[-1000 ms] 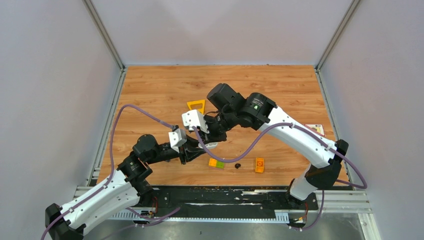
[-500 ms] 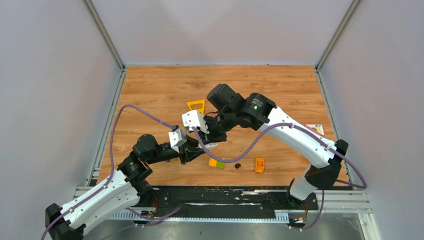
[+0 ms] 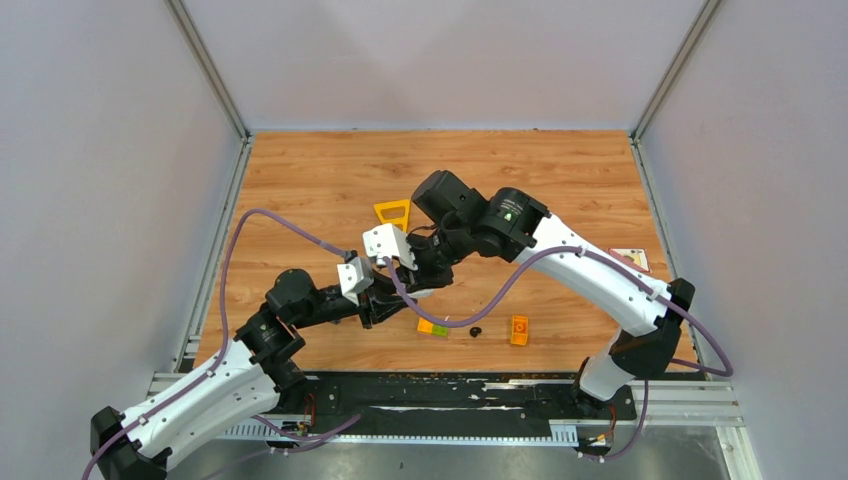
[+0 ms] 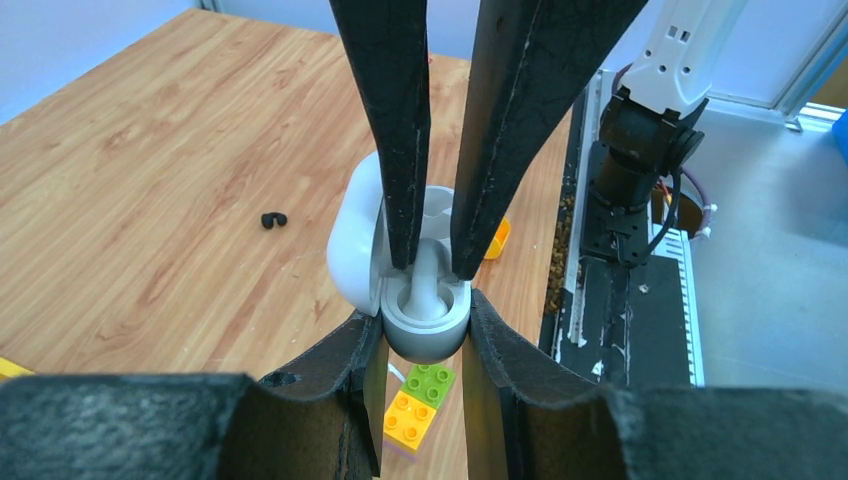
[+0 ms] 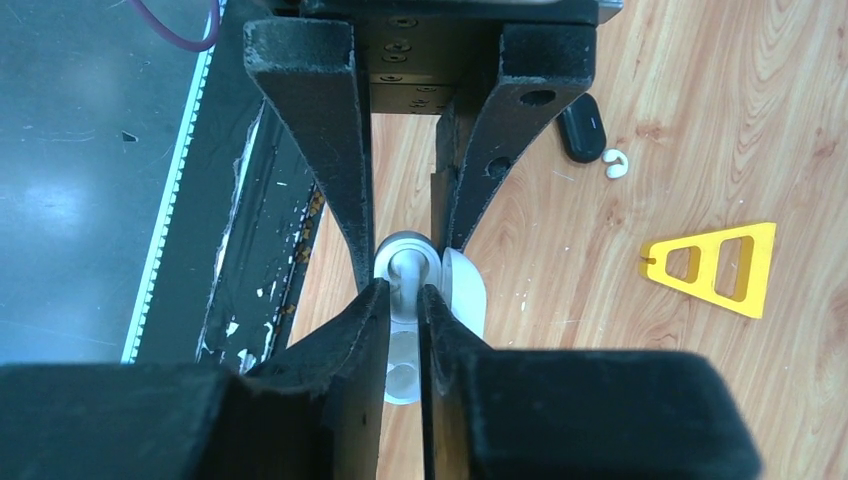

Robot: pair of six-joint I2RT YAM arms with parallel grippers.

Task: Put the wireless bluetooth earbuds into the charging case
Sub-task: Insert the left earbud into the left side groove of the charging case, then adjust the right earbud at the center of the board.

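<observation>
Left wrist view: the left gripper (image 4: 425, 318) is clamped on the grey, bowl-shaped base of the charging case (image 4: 352, 250), a smooth white oval shell with its hinged lid standing open to one side. The case is held clear of the table (image 3: 320, 180), above a studded green-and-orange brick (image 4: 420, 400).

The right gripper (image 4: 433, 262) reaches down from above. Its long matte black fingers flank the stem of a white earbud (image 4: 428, 285) that sits in a socket of the base. The jaws stand narrow, but whether the pads touch the stem cannot be told.

Top external view: both grippers meet over the near-centre of the wood-grain table. A glossy black earbud (image 3: 475, 331) lies on the boards between the two-colour brick and an orange brick (image 3: 519, 329), close to the black rail (image 3: 450, 392) along the near edge. A flat yellow triangular frame (image 3: 392, 212) lies just beyond the grippers. Past it the boards run bare to the grey walls (image 3: 440, 60), with more bare room to the left.
</observation>
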